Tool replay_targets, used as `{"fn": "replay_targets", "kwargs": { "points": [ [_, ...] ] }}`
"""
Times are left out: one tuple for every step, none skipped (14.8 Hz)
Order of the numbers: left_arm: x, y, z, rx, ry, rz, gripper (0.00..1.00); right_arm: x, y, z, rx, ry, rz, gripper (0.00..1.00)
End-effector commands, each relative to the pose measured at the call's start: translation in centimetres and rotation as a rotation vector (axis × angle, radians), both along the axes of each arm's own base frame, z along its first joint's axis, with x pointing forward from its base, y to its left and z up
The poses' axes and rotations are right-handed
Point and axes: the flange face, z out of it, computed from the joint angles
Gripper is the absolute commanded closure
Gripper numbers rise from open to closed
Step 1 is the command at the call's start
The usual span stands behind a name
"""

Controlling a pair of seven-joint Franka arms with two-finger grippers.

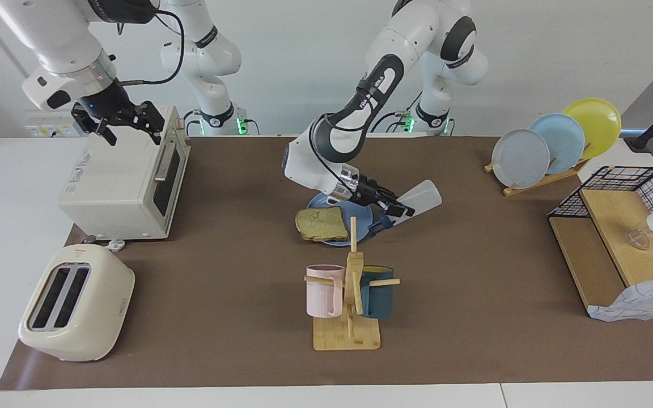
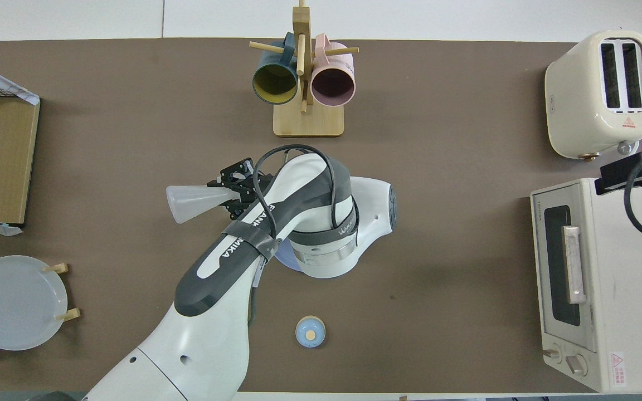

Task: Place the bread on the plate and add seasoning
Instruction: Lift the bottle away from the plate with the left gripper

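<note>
The bread (image 1: 322,224) lies on the blue plate (image 1: 363,215), on the side toward the right arm's end of the table. My left gripper (image 1: 399,209) is shut on the neck of the seasoning (image 1: 422,197). The bottle is tipped steeply, its dark blue cap (image 1: 379,222) down at the plate's rim beside the bread. In the overhead view the seasoning (image 2: 195,201) sticks out of the left gripper (image 2: 237,190). There the arm hides the bread and shows only a sliver of the plate (image 2: 283,259). My right gripper (image 1: 131,133) waits open above the toaster oven (image 1: 128,181).
A mug tree (image 1: 349,300) with a pink and a dark blue mug stands just farther from the robots than the plate. A toaster (image 1: 77,303) is beside the oven. A plate rack (image 1: 553,147) and a wire-and-wood shelf (image 1: 615,238) fill the left arm's end. A small blue bell (image 2: 310,331) sits near the robots.
</note>
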Motion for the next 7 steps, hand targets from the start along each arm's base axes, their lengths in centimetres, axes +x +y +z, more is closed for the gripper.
{"fn": "replay_targets", "kwargs": {
  "points": [
    [2.0,1.9,2.6,-0.071,-0.04,0.024,0.78,-0.5,-0.3,0.0,0.0,-0.011,0.02,0.0],
    [2.4,2.5,3.4,-0.094,-0.042,0.042,0.78,-0.5,-0.3,0.1,0.0,-0.013,0.02,0.0],
    [2.5,2.7,4.0,-0.106,-0.046,0.05,0.78,-0.5,-0.3,0.0,0.0,-0.011,0.02,0.0],
    [2.8,3.3,4.8,-0.114,-0.055,0.062,0.78,-0.5,-0.3,0.0,0.0,-0.011,0.02,0.0],
    [3.2,3.9,5.4,-0.119,-0.061,0.071,0.78,-0.5,-0.3,0.0,0.0,-0.011,0.022,0.0],
    [3.5,4.4,6.2,-0.133,-0.071,0.078,0.78,-0.5,-0.3,0.0,0.0,-0.011,0.02,0.0],
    [4.0,5.2,7.3,-0.164,-0.077,0.095,0.78,-0.5,-0.3,0.0,0.0,-0.011,0.02,0.0]
  ]
}}
